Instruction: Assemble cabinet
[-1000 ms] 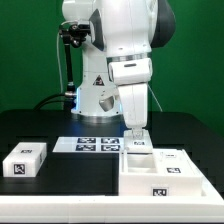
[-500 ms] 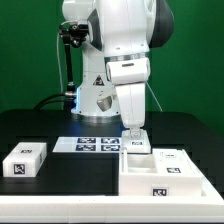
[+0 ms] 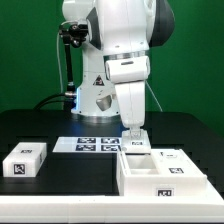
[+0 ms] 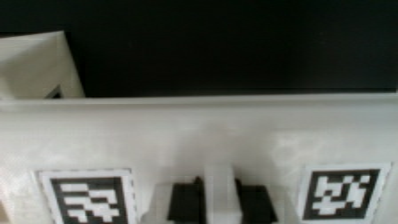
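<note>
**Exterior view, near to far.** The cabinet (image 3: 160,178), a large white open-topped box, stands on the black bench (image 3: 60,195) in the foreground at the exterior view's right. Its near wall carries a black-and-white tag (image 3: 165,188). White inner walls and a further tag show inside, but the compartments are too small to tell apart.

At the exterior view's left, well apart from the cabinet, a loose white block (image 3: 25,160) lies on the bench with a tag on its near face.

Behind both, the marker board (image 3: 92,145) lies flat. Its end toward the exterior view's right is just beside the cabinet's far corner.

The arm (image 3: 125,50) comes down nearly upright, and its fingers (image 3: 134,133) hold a separate white panel at the cabinet's far edge near that same corner. A small tagged white surface sits directly below them.

A green backdrop (image 3: 25,50) closes the scene.

**Wrist view, near to far.** The two dark fingers (image 4: 185,203) flank a narrow white upright strip, and no gap shows on either side of it. They are clamped on the handle of a separate white panel.

Beyond them a blurred white face of the held panel spans the picture. It bears two tags, one on each side of the fingers.

Past the face's far edge lies the black bench (image 4: 231,50). One white corner (image 4: 36,65) also stands there, but its identity cannot be told.
</note>
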`<state>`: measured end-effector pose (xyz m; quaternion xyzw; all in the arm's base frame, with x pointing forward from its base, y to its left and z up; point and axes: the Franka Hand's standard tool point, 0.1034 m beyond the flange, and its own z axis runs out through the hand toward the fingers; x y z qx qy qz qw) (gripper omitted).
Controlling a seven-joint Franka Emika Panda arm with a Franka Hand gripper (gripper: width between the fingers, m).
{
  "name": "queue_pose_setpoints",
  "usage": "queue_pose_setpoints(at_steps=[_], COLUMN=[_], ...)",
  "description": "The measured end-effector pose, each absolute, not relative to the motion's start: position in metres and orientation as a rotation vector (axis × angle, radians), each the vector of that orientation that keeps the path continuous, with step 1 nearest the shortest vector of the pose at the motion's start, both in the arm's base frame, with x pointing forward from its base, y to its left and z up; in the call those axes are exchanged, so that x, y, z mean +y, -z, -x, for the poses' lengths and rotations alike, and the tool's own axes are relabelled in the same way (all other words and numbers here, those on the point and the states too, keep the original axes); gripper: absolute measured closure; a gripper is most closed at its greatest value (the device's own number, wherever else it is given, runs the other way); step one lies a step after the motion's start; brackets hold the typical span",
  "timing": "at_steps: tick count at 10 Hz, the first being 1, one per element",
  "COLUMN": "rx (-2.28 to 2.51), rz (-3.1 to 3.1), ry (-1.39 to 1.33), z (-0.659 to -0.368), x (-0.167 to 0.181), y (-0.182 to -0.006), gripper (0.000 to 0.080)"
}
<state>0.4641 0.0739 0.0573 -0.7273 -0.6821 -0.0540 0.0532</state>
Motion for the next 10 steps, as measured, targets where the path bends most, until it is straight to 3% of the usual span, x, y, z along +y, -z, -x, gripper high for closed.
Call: queue_pose_setpoints(at_steps=[10], rx=[-2.107], rz=[2.174], ry=[0.175], z=[-0.476], x=[0.075], y=[-0.055], gripper=[0.0735])
